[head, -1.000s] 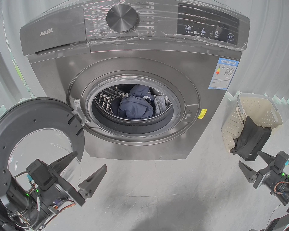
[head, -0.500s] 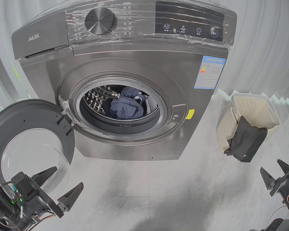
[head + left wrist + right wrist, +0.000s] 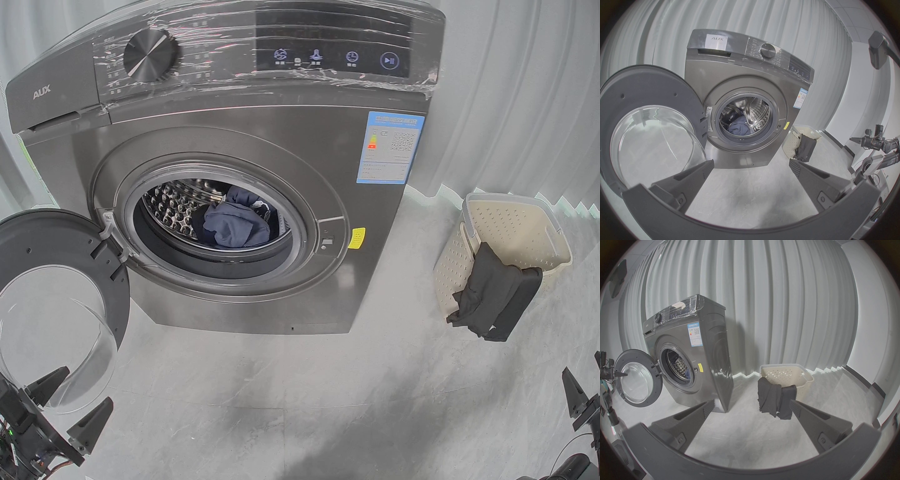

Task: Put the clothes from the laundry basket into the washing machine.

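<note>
The grey washing machine [image 3: 262,144] stands with its round door [image 3: 56,281] swung open to the left. Blue clothes [image 3: 234,225] lie inside the drum. On the floor to the right stands the cream laundry basket [image 3: 519,225], with a dark garment [image 3: 494,294] draped over its front rim. My left gripper [image 3: 69,400] is open and empty, low in front of the door. My right gripper [image 3: 587,378] is open too, well above the floor, short of the basket. In the right wrist view the dark garment [image 3: 775,399] hangs just beyond the right gripper [image 3: 751,402].
The floor [image 3: 325,375] between machine and basket is bare grey tile. Pleated white curtains [image 3: 512,94] close off the back. The open door [image 3: 647,125] stands close by the left gripper [image 3: 751,165].
The head view has swung, so machine and basket sit further left in the picture. Both grippers have drawn back towards the bottom corners, still open.
</note>
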